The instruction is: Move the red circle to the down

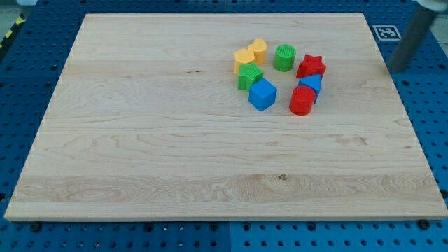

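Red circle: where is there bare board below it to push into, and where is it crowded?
The red circle has bare wooden board toward the view's bottom, plus the whole left half. It is crowded above: the blue block touches it, with the red star, green cylinder and blue cube nearby. My tip sits off the board's right edge.

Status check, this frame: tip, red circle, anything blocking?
Tip off the board, right of the cluster. Red circle touching blue block above it. Board below circle bare.
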